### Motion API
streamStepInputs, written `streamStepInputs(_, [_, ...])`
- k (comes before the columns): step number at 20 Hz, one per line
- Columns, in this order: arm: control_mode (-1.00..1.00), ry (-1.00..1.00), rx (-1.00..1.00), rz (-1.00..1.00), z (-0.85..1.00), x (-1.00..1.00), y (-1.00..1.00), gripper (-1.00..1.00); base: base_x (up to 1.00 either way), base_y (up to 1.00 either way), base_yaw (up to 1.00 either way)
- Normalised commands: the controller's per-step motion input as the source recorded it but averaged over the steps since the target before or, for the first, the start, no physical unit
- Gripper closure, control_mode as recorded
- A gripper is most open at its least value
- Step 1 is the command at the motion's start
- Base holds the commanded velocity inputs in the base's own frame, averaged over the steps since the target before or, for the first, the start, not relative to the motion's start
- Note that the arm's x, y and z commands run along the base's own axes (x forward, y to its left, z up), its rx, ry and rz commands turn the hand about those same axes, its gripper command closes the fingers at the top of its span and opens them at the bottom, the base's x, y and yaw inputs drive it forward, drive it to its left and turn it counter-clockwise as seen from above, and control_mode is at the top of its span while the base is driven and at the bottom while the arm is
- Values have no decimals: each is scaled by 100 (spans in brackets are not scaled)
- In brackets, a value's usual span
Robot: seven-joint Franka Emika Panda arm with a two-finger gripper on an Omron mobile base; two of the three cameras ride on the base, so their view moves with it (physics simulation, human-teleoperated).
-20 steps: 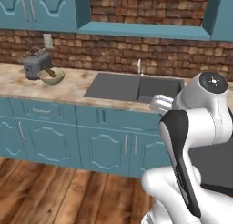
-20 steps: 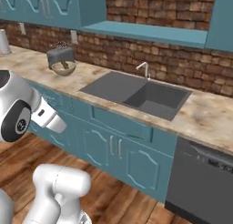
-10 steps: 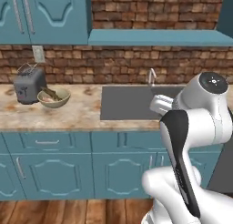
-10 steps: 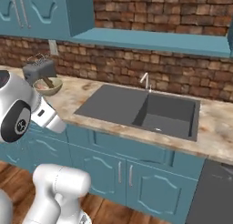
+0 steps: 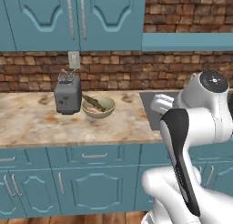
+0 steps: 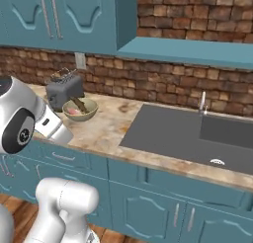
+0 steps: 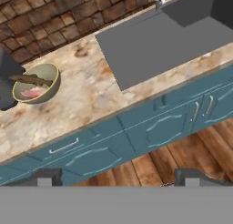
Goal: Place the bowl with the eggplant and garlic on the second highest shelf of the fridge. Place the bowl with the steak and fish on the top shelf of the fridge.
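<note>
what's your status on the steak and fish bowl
Tool open, empty, off the counter. Bowl with steak and fish sits beside toaster. Nothing blocking approach.

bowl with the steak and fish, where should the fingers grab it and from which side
Probably the bowl's rim on its bare side, away from the toaster, coming down from above. The bowl stands upright on the counter, so one finger can slip inside the wall and one outside. The fish lies slanted across toward the toaster, and the steak sits low inside. The gripper is open.
</note>
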Motion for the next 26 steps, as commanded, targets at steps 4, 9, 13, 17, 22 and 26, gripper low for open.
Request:
streamStepInputs(4, [100, 0, 0, 0, 0, 0, 0, -100, 93, 100, 0])
streamStepInputs(9, [100, 0, 0, 0, 0, 0, 0, -100, 66, 60, 0])
streamStepInputs(13, [-100, 0, 0, 2, -6, 6, -17, -100, 5, -6, 1])
streamStepInputs(17, [-100, 1, 25, 14, -37, 31, -100, -100, 0, 0, 0])
streamStepInputs(22, [-100, 14, 35, 5, -70, 57, -89, -100, 0, 0, 0])
streamStepInputs(26, [-100, 15, 17, 0, -27, 30, -17, -100, 0, 0, 0])
